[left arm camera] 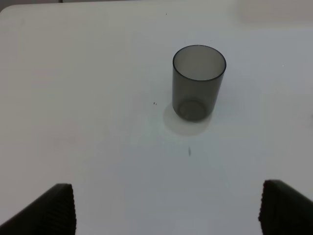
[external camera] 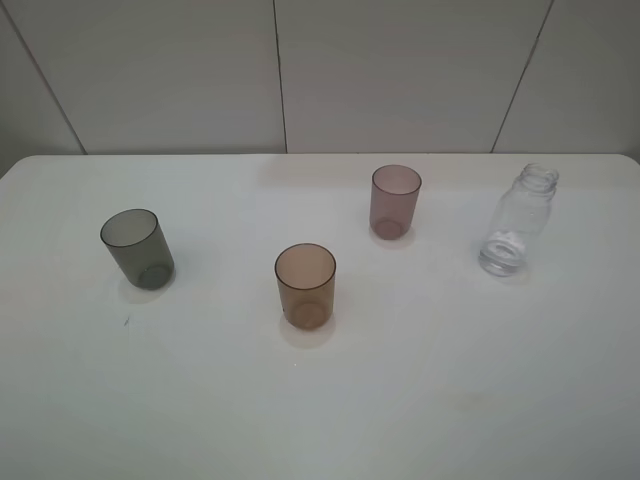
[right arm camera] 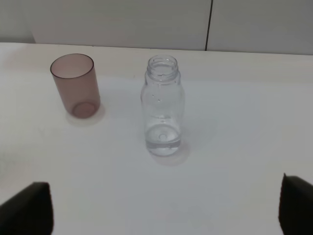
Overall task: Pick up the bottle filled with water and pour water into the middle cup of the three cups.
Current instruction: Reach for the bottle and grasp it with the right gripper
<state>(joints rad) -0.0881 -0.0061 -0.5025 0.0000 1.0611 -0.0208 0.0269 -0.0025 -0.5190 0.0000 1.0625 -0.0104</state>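
The clear bottle [external camera: 518, 220] stands upright and uncapped at the right of the white table [external camera: 320, 400]; it also shows in the right wrist view [right arm camera: 163, 105]. The amber-brown middle cup [external camera: 306, 285] stands in the centre. The smoky grey cup [external camera: 137, 248] stands at the left and shows in the left wrist view [left arm camera: 197, 82]. The mauve-pink cup [external camera: 395, 201] stands further back, and shows beside the bottle in the right wrist view [right arm camera: 76, 85]. My left gripper [left arm camera: 166, 208] is open, short of the grey cup. My right gripper [right arm camera: 166, 208] is open, short of the bottle. Neither holds anything.
A pale panelled wall [external camera: 320, 70] runs behind the table's far edge. A small dark mark [left arm camera: 190, 151] lies on the tabletop near the grey cup. Neither arm shows in the exterior high view.
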